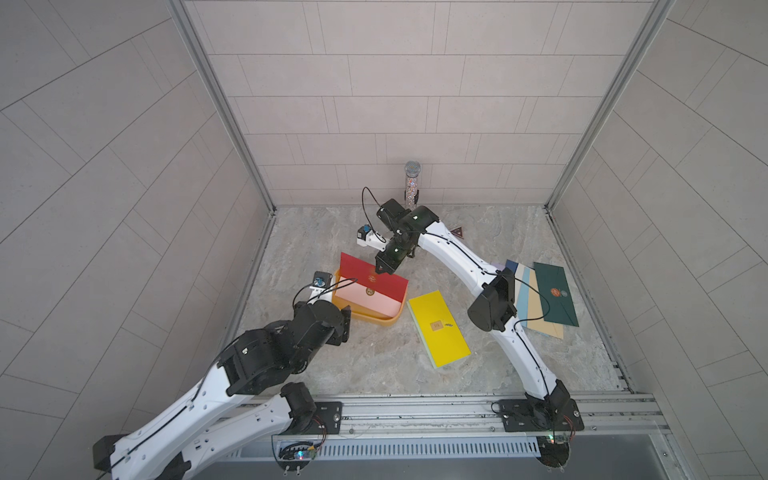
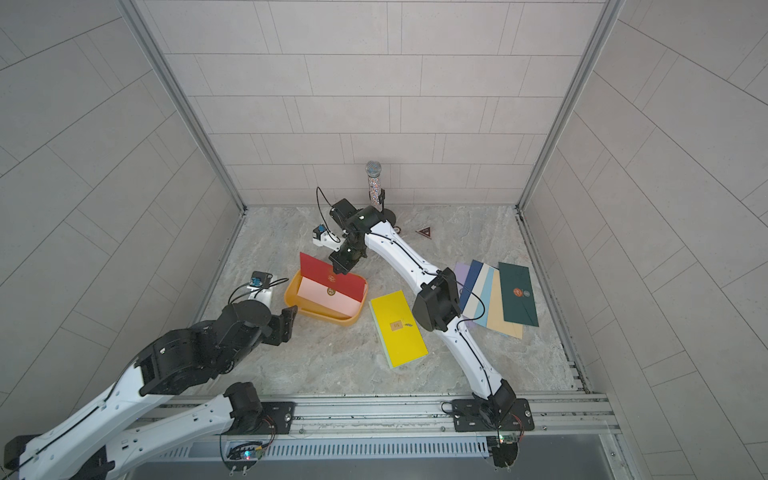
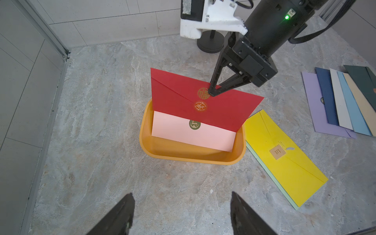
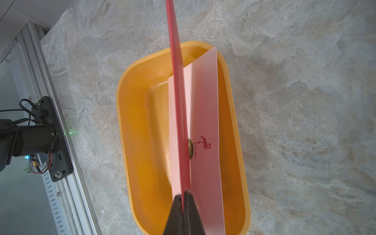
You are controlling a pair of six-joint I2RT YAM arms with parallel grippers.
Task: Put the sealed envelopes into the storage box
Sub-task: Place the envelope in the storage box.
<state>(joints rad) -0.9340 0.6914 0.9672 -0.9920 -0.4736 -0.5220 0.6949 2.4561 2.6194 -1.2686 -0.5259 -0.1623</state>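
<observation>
The red envelope (image 3: 203, 101) is held upright on its long edge over the storage box (image 3: 183, 156). It is pinched near the middle of its upper edge by the right gripper (image 3: 213, 92), whose jaws are pressed flat on the paper. The pink envelope (image 3: 193, 132) is already stood leaning inside the storage box, against the red one. The left gripper (image 3: 182, 195) is kept just outside the storage box, fingers spread wide, with nothing between them.

The envelopes are judged light and thin, stiff enough to stand from a single pinch, yet easily creased and smooth enough to slip. An edge hold near the midpoint is judged best, so that the sheet hangs level. The yellow envelope (image 3: 284, 154), lying flat just beside the storage box on a pale green envelope (image 3: 264, 168), offers no raised edge. A corner or overhang would probably have to be lifted first.

The red envelope's lower edge is seen in front of the pink one, but contact with the box floor cannot be told. Only a sliver of the pale green envelope is shown. The fan of envelopes (image 1: 540, 299), well apart from the storage box, is partly covered by the right arm (image 1: 457, 253) in both top views, and its count cannot be settled.
</observation>
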